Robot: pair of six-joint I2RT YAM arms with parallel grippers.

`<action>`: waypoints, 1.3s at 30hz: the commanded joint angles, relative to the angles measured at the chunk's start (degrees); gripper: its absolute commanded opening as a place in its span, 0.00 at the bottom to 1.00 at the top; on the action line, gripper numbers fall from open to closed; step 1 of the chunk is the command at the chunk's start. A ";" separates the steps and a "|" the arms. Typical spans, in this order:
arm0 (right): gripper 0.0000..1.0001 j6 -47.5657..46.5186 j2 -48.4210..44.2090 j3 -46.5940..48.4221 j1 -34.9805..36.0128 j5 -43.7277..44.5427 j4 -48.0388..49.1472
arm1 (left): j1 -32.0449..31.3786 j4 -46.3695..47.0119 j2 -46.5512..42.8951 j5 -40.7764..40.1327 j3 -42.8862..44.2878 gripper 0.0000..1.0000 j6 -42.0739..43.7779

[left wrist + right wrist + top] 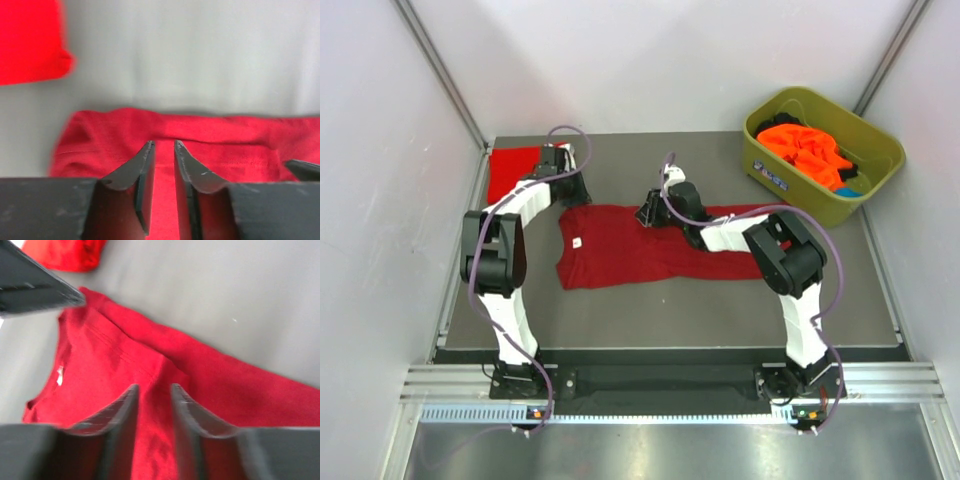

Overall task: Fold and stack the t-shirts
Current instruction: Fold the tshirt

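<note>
The dark crimson t-shirt (620,245) is spread across the middle of the table (720,300). The left gripper (163,145) and right gripper (154,387) are both seen at its far edge, fingers slightly parted, nothing pinched. The brighter red t-shirt (512,170) is parked far left.

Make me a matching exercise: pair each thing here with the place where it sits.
1. dark crimson cloth t-shirt
2. brighter red cloth t-shirt
3. orange cloth t-shirts
4. olive-green plastic tub

a. far right corner of the table
b. inside the tub
c. laid out mid-table
d. far left corner

Pairs: 1-c, 2-d, 3-b, 4-a
</note>
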 commanded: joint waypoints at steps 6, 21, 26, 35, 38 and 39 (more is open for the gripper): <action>0.46 4.62 -18.48 -2.67 -5.78 7.21 -29.85 | 1.41 -16.23 -9.64 -18.62 3.24 0.40 -4.42; 0.50 12.45 -44.35 -20.34 -26.78 17.50 -57.57 | 1.32 -16.43 -35.05 3.69 -29.63 0.54 -13.83; 0.50 11.66 -45.41 -22.45 -34.09 17.68 -59.85 | 1.32 -14.77 -37.42 3.17 -34.72 0.55 -16.28; 0.50 8.41 -46.20 -24.65 -42.27 15.13 -59.16 | 1.32 -11.94 -37.61 -0.25 -39.48 0.55 -19.10; 0.50 8.23 -46.03 -25.26 -42.62 15.22 -58.89 | 1.32 -12.47 -35.94 -3.05 -39.48 0.54 -19.54; 0.50 8.40 -45.94 -25.44 -43.15 15.22 -58.72 | 1.32 -12.73 -35.76 -4.03 -39.48 0.53 -19.72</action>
